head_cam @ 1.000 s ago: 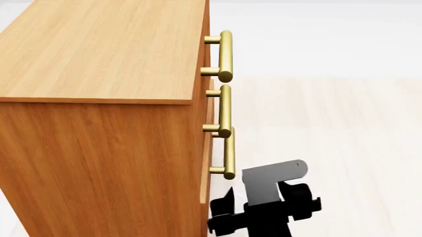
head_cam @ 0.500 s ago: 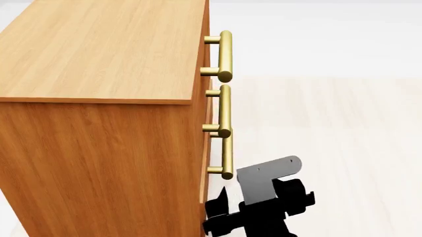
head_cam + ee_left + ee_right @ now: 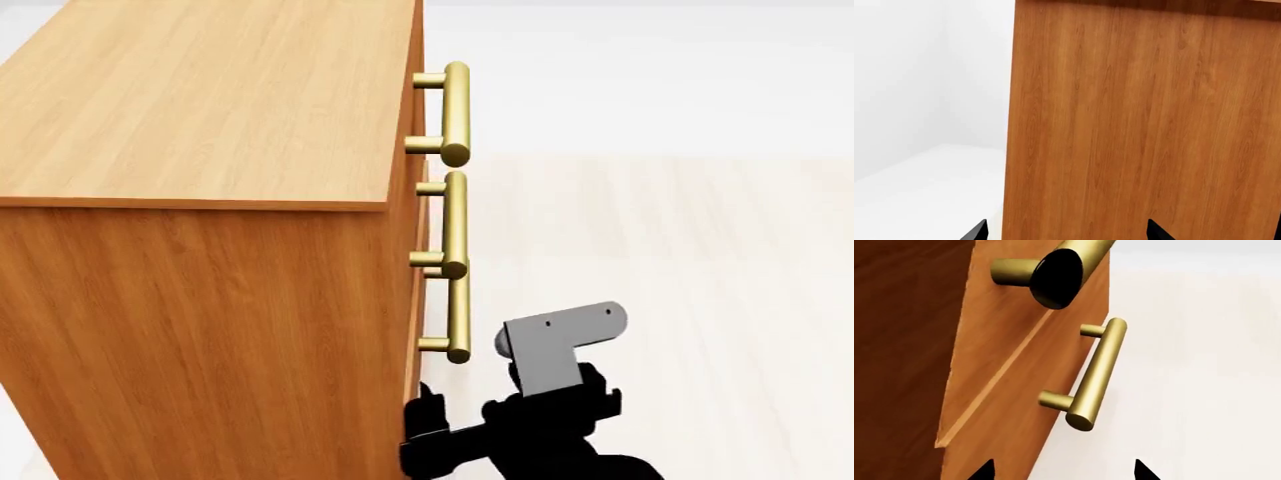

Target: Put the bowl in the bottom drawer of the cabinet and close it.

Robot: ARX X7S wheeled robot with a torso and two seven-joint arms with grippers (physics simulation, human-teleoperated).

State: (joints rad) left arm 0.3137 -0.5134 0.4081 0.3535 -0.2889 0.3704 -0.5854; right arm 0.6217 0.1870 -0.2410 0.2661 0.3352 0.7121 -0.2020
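Note:
The bowl is out of view in every frame. The orange-brown cabinet [image 3: 200, 110] fills the left of the head view, with three brass bar handles down its front edge. Lowest is the bottom drawer's handle [image 3: 461, 315], and that drawer still stands slightly out. My right gripper [image 3: 424, 432] sits low against the cabinet's front corner, below that handle. In the right wrist view the right gripper [image 3: 1062, 472] is open and empty, with the bottom drawer [image 3: 1047, 365] and its handle [image 3: 1094, 375] ahead of it. My left gripper [image 3: 1067, 235] is open, facing the cabinet's side wall [image 3: 1141, 125].
Pale floor [image 3: 694, 260] spreads out in front of the cabinet. A second, nearer brass handle [image 3: 1054, 275] shows end-on above the bottom drawer's. A white wall and floor [image 3: 921, 125] lie beside the cabinet in the left wrist view.
My right gripper has shifted left, closer to the cabinet's front corner, and its grey wrist plate has turned slightly. The cabinet has not moved, but the bottom drawer's handle has shifted slightly inward.

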